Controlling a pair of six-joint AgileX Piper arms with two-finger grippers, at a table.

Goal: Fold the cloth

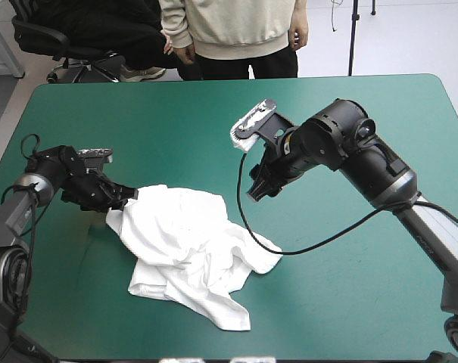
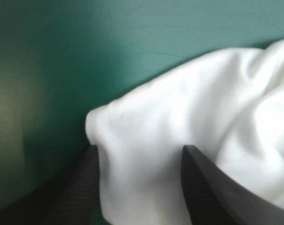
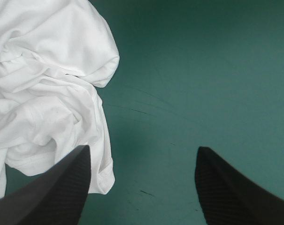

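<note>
Left fingers (image 2: 207,192): I have them apart, a T-shirt (image 1: 187,249) fold between.
Right fingers (image 3: 231,192): mine stand wide, empty, over bare cover (image 1: 350,302).
T-shirt: crumpled, lower centre of frame.

T-shirt (image 1: 187,242) edge w/in left tool (image 1: 128,201); right tool (image 1: 256,190) just behind.

white t-shirt (image 1: 187,246), crumpled heap, left of centre.

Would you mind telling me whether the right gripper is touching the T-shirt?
Apart. The high view shows bare teal-green cover between the raised right gripper and the T-shirt.
</note>
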